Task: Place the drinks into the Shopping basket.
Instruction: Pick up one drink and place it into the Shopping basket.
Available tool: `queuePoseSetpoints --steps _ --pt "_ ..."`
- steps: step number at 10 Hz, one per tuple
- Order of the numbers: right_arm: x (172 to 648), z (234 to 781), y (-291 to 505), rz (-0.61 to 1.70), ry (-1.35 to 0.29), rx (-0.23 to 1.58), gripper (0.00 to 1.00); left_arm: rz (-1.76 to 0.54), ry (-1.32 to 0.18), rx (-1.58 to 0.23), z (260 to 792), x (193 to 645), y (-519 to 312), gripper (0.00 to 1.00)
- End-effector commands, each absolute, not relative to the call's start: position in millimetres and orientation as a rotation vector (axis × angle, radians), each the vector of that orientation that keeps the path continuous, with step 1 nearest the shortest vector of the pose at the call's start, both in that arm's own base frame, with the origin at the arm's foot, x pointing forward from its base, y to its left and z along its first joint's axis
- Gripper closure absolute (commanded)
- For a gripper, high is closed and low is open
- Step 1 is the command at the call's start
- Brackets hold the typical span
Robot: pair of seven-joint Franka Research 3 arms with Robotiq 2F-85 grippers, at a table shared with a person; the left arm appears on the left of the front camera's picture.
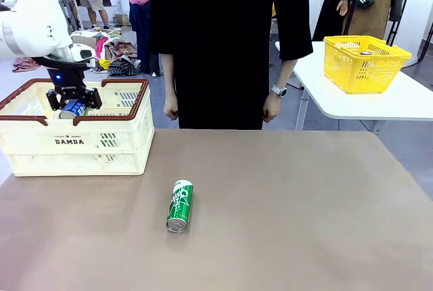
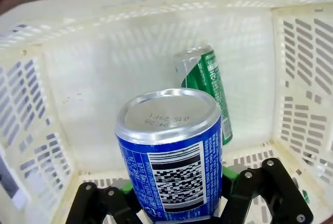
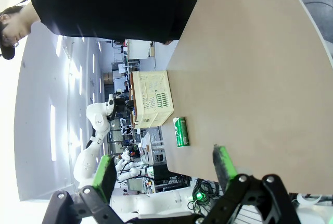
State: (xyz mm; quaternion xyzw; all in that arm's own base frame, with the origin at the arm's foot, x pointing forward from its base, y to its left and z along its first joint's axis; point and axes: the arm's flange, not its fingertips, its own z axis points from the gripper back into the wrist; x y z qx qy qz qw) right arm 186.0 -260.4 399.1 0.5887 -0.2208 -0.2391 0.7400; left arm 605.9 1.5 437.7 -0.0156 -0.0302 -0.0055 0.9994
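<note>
The left jaws are clenched on the blue can (image 2: 169, 156). Its barcode label faces the wrist, and its silver end carries a stamped code too small for me to read surely. Just beyond those jaws, a green can (image 2: 205, 86) sits inside the Shopping basket (image 1: 74, 145), which is marked "DAMDA". The right jaws stand released with nothing between them. Well beyond them a second green can (image 1: 179, 206) lies on its side on the bench (image 1: 304, 203).

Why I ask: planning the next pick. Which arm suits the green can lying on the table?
Probably right: the right hand is open and empty; the left hand holds a blue can over the basket.
</note>
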Motion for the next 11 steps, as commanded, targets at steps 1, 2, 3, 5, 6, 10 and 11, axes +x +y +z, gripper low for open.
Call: queuePoseSetpoints --steps 1,2,3,5,6,10,11 --pt "186.3 401.5 -259.8 -0.515 -0.492 1.293 0.00 -0.025 -0.059 -0.043 436.8 608.8 2.0 1.00" --pt "186.3 401.5 -259.8 -0.515 -0.492 1.293 0.00 0.003 -0.055 -0.024 434.3 611.1 3.6 1.00" --pt "186.3 401.5 -259.8 -0.515 -0.492 1.293 0.00 0.019 -0.038 -0.028 431.7 616.0 3.8 1.00" --pt "186.3 401.5 -259.8 -0.515 -0.492 1.293 0.00 0.062 0.006 0.038 420.9 629.7 1.2 1.00" --pt "186.3 401.5 -259.8 -0.515 -0.492 1.293 0.00 0.060 0.024 0.050 416.8 633.8 -0.3 1.00" --pt "186.3 401.5 -259.8 -0.515 -0.492 1.293 0.00 0.026 0.026 0.036 414.8 633.6 -2.6 0.24" --pt "186.3 401.5 -259.8 -0.515 -0.492 1.293 0.00 0.027 0.026 0.043 414.8 633.4 -2.6 0.00"
